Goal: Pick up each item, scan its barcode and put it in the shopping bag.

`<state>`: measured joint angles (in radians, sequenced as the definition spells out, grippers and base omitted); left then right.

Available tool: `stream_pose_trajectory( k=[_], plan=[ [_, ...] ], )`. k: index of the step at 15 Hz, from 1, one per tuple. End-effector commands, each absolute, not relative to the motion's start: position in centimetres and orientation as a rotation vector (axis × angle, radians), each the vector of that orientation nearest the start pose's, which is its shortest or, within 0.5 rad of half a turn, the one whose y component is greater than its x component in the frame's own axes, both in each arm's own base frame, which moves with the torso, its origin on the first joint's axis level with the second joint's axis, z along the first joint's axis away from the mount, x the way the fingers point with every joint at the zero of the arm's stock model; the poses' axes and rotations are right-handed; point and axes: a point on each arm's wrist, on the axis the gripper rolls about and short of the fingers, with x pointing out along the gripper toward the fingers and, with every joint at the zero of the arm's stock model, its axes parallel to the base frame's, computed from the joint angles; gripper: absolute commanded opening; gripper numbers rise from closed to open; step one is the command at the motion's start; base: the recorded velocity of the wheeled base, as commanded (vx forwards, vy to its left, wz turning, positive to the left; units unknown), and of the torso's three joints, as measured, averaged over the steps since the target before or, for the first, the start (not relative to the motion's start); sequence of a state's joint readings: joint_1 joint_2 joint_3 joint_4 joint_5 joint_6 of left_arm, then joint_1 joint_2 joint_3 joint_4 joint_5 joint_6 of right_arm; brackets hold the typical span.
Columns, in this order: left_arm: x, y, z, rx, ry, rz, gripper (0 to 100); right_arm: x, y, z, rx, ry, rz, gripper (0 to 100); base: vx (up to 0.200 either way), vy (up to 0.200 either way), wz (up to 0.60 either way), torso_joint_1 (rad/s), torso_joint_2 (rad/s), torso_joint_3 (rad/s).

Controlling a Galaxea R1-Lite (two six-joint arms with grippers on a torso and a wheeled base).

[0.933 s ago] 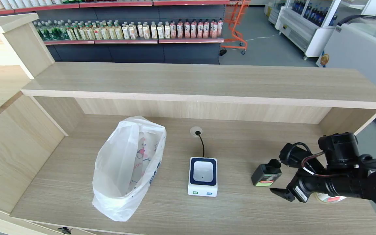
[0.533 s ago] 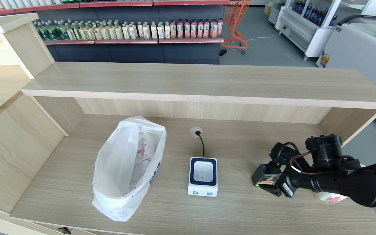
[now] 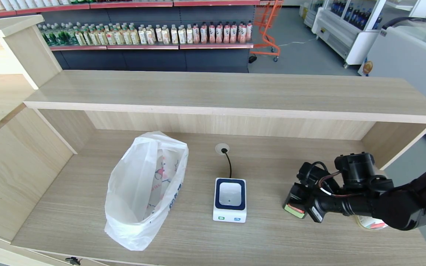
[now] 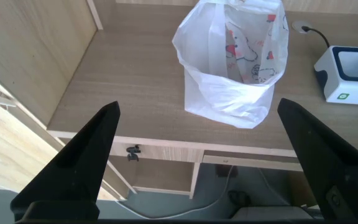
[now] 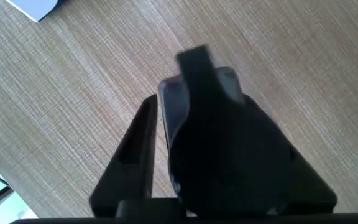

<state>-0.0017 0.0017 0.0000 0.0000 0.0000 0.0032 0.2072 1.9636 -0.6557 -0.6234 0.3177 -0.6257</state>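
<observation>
A pale wooden desk (image 3: 272, 236) with a raised ledge along its far side. A white plastic shopping bag (image 3: 144, 192) stands open on the desk's left part, its mouth facing up, with a printed package visible inside. To the right of the bag, apart from it, sits a small white scanner (image 3: 229, 201) with a dark blue frame round its glass top. A black cable (image 3: 229, 162) runs from the scanner to a round hole in the desk behind it.

Well to the right of the scanner, the right hand (image 3: 296, 199) is down at the desk surface, closing on a small dark bottle (image 3: 293, 209). The bottle is tipped, with a green and red label facing the near side. In the right wrist view one of the fingers (image 5: 132, 158) lies flat against the bottle's side; the other finger is on the bottle's other side. A light-coloured tub (image 3: 370, 222) stands on the desk farther right, mostly hidden under the right arm.

In the left wrist view, the left hand (image 4: 199, 106) hangs just off the near edge of the desk, fingers spread wide apart and holding nothing, facing the shopping bag. The scanner shows at the corner of that view.

Behind the desk are shop shelves lined with drink bottles (image 3: 142, 34), an orange trolley (image 3: 270, 26) and white freezer cabinets (image 3: 346, 29).
</observation>
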Motion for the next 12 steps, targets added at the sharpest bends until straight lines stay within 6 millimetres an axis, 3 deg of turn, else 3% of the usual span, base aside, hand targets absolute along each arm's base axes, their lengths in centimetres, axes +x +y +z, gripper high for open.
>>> stream_pose_trajectory(
  k=[1,3,5,8,10,12],
  plan=[
    [-2.3,0.0,7.6,0.003,0.002,-0.002,100,30.4,7.3,6.3,-0.551,0.509,0.709,0,0.0,0.0,0.0,0.0,0.0,0.0],
    [-2.3,0.0,7.6,0.003,0.002,-0.002,100,30.1,7.3,6.5,-0.535,0.513,0.704,0,0.0,0.0,0.0,0.0,0.0,0.0],
    [-2.3,0.0,7.6,0.003,0.002,-0.002,100,29.5,7.1,8.4,-0.449,0.473,0.659,0,0.0,0.0,0.0,0.0,0.0,0.0],
    [-2.3,0.0,7.6,0.003,0.002,-0.002,100,25.6,5.5,14.3,-0.302,0.32,0.552,0,0.0,0.0,0.0,0.0,0.0,0.0],
    [-2.3,0.0,7.6,0.003,0.002,-0.002,100,20.7,4.1,15.5,-0.426,0.247,0.477,0,0.0,0.0,0.0,0.0,0.0,0.0],
    [-2.3,0.0,7.6,0.003,0.002,-0.002,100,18.8,3.0,16.4,-0.721,0.133,0.441,0,0.0,0.0,0.0,0.0,0.0,0.0]
  ],
)
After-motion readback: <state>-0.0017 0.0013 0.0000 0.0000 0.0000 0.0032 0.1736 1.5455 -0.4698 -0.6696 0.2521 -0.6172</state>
